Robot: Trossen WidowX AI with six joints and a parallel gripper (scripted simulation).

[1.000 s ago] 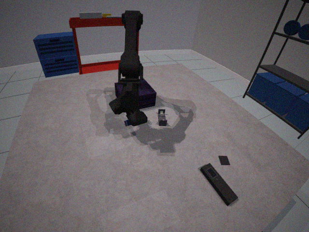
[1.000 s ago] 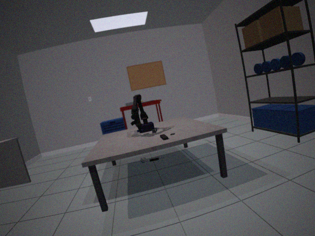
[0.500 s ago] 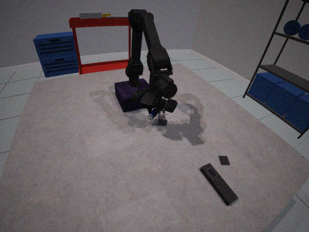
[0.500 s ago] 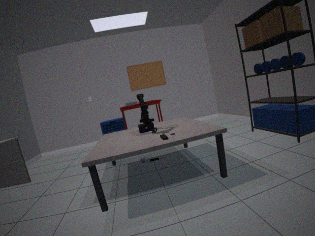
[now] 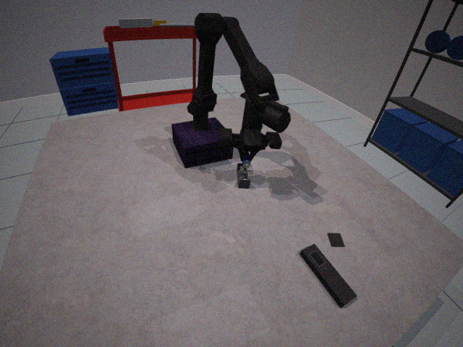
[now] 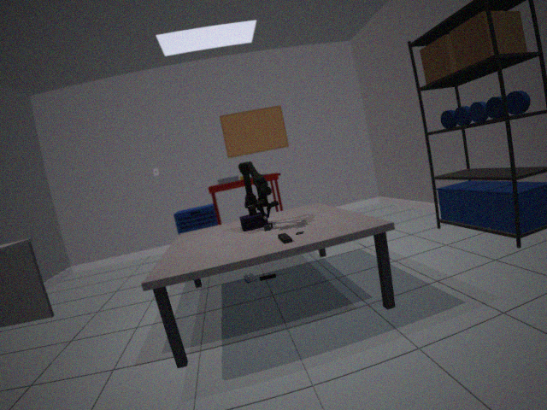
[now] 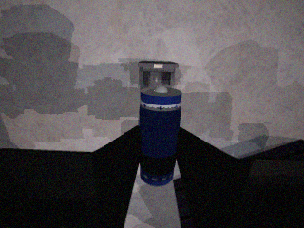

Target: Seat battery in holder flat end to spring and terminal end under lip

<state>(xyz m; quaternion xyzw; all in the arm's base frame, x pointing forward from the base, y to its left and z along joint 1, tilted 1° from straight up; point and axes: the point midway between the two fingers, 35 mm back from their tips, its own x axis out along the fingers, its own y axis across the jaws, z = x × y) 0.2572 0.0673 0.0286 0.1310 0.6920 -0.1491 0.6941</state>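
Observation:
The blue battery [image 5: 246,163] [image 7: 160,121] is held between the fingers of my gripper [image 5: 247,158] [image 7: 158,132], which is shut on it. Its terminal end, with a pale nub and white band, points toward the top of the wrist view. The small dark holder [image 5: 243,182] [image 6: 267,226] [image 7: 158,71] stands on the table, below and in front of the battery. In the wrist view the holder's far end wall, with a pale patch, shows just beyond the terminal end. The battery hides the rest of the holder there, including the spring. The exact height gap cannot be told.
A dark purple box [image 5: 203,145] [image 6: 251,222] stands at the arm's base, close to the holder. A long dark device [image 5: 328,276] [image 6: 285,238] and a small dark square [image 5: 336,239] [image 6: 300,232] lie toward the table's near right side.

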